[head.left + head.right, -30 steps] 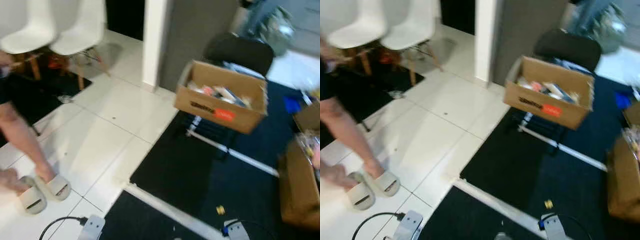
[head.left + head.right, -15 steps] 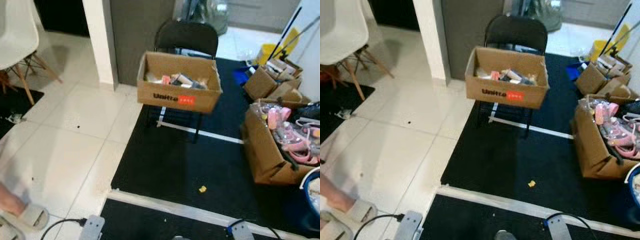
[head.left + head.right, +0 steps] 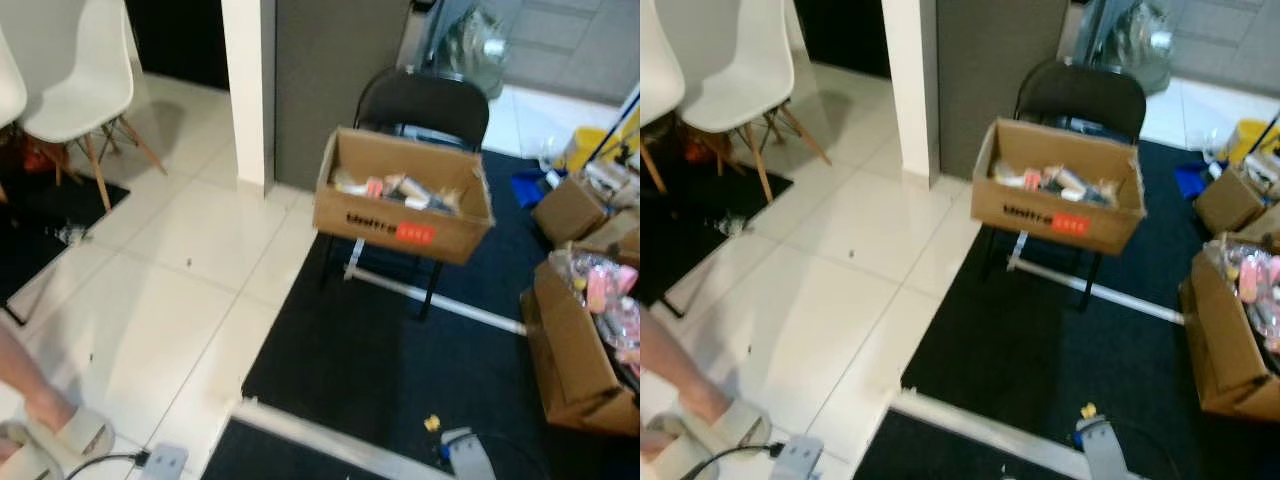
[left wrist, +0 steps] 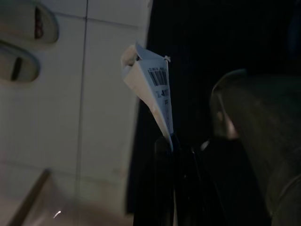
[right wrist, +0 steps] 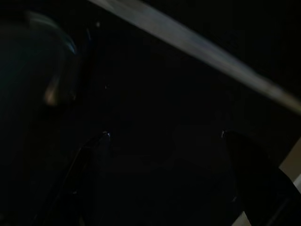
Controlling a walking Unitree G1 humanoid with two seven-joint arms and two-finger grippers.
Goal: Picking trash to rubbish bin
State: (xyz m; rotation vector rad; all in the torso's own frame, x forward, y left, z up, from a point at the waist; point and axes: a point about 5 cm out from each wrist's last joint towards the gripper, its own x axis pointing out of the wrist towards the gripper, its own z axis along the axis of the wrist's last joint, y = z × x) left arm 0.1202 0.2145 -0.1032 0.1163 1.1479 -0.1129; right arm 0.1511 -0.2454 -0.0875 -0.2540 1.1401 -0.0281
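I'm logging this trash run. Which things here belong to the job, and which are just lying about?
Job:
- paper scrap, pinched in the left gripper
- yellow scrap on the black mat

Lying about:
- cardboard box on the black chair
- white chairs
- person's sandals

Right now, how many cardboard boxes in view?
3: one box on the black folding chair, one open box at the right edge on the dark mat, one smaller behind it. More may be cropped.
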